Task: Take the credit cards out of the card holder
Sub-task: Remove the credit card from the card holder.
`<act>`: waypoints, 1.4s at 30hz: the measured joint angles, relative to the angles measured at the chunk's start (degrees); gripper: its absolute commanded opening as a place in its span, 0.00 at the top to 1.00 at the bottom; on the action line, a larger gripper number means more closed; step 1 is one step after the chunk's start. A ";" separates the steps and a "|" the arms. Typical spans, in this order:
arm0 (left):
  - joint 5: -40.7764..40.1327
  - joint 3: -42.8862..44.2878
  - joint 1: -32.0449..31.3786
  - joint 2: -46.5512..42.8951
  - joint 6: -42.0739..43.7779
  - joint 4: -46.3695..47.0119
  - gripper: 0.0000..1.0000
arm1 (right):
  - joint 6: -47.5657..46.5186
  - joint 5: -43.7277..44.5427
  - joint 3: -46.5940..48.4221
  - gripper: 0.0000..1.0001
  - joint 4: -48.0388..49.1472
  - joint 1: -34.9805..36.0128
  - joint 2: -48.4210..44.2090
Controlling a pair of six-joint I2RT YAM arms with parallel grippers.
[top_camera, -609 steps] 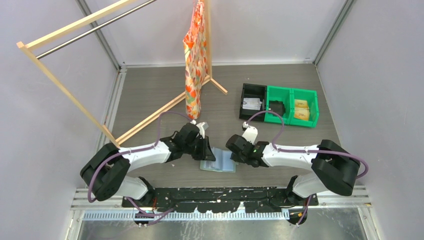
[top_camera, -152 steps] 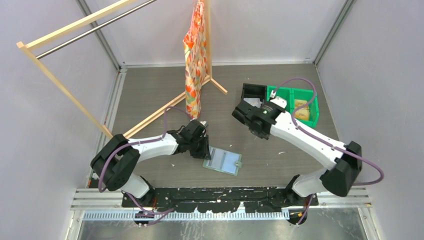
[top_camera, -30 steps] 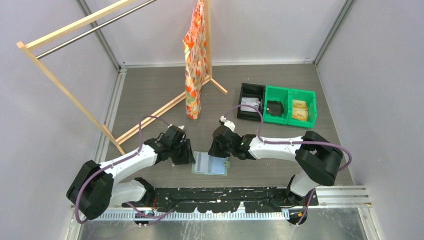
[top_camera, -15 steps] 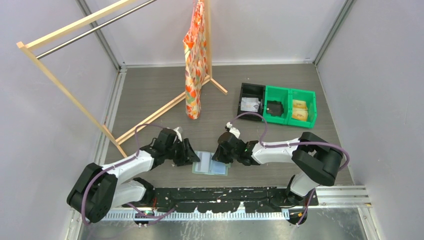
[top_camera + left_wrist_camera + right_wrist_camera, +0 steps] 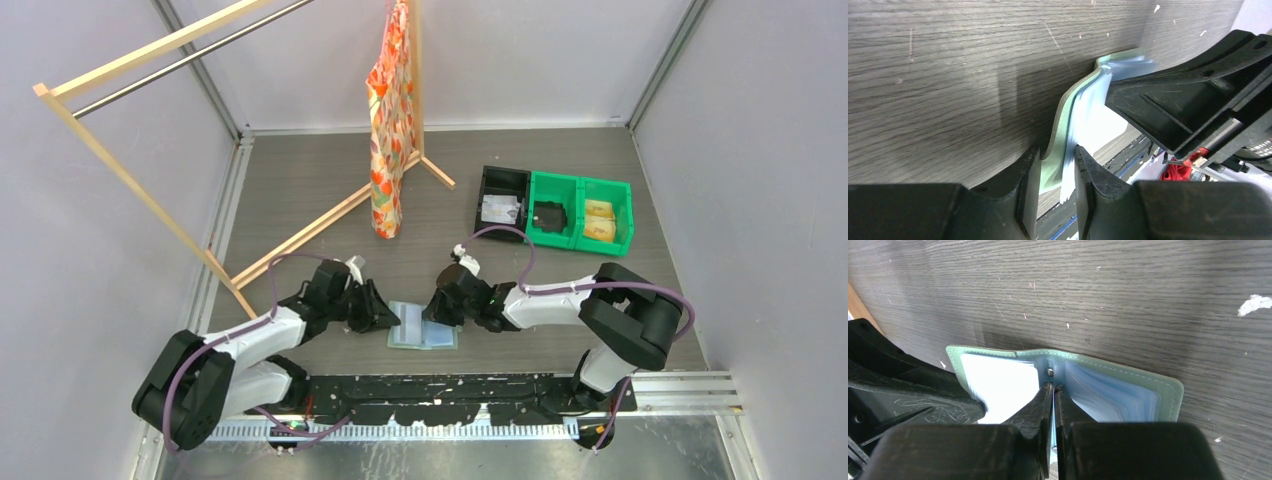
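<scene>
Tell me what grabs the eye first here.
The open green card holder at front centre, where both arms meet. The left jaws clamp its left edge, and the right jaws are pressed almost shut over its middle fold. Next is the orange patterned cloth hanging from the wooden rack at back left, then the black and green bins at back right.

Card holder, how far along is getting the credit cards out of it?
Done: the card holder lies open on the table. In hand: the left gripper clamps its edge, and the right gripper is closed at the fold among the blue sleeves; whether it grips a card is unclear. Left: no card is visibly pulled free, so pulling cards out is not yet done.
</scene>
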 measured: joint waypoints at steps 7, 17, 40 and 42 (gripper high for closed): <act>3.06 0.00 0.02 -1.97 -2.23 2.05 0.99 | 0.33 -0.04 -0.44 0.90 0.87 -0.04 0.00; 3.76 0.85 -0.09 -2.47 -2.78 2.10 0.99 | 0.55 0.63 -1.33 0.76 -2.16 -0.02 -3.08; -0.11 7.32 -0.22 -2.43 2.78 -8.74 0.92 | -2.40 -0.46 0.02 0.54 -9.42 0.98 -8.48; -0.17 7.34 -0.22 -2.43 2.93 -8.81 0.99 | -2.99 -0.55 1.05 0.54 -9.40 1.44 -7.67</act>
